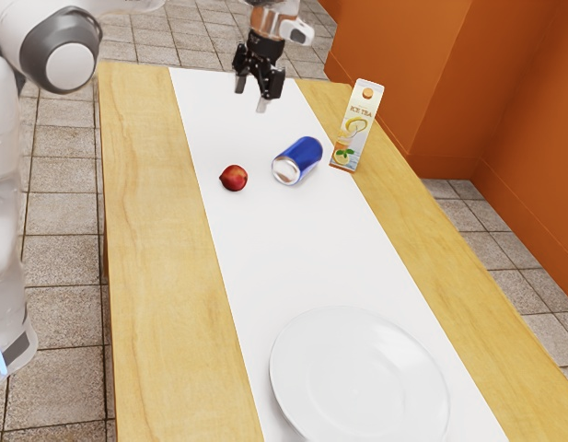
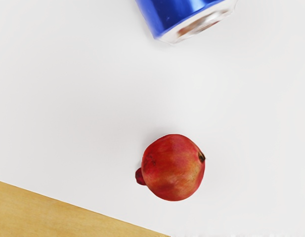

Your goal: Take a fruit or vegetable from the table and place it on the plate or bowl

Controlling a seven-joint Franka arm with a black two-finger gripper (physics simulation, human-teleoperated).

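A small red pomegranate (image 1: 233, 178) lies on the white runner, to the left of a blue can (image 1: 296, 160) that rests on its side. The wrist view looks down on the same pomegranate (image 2: 173, 167), with the blue can (image 2: 188, 16) beyond it. A white plate (image 1: 358, 377) sits at the near end of the table. My black gripper (image 1: 257, 94) hangs in the air above the far end of the runner, well above and beyond the fruit. Its fingers are spread apart and hold nothing.
An ice tea carton (image 1: 357, 124) stands upright to the right of the can, near the orange wall. The white runner (image 1: 293, 258) runs down the middle of the wooden table (image 1: 150, 276), with bare wood on both sides.
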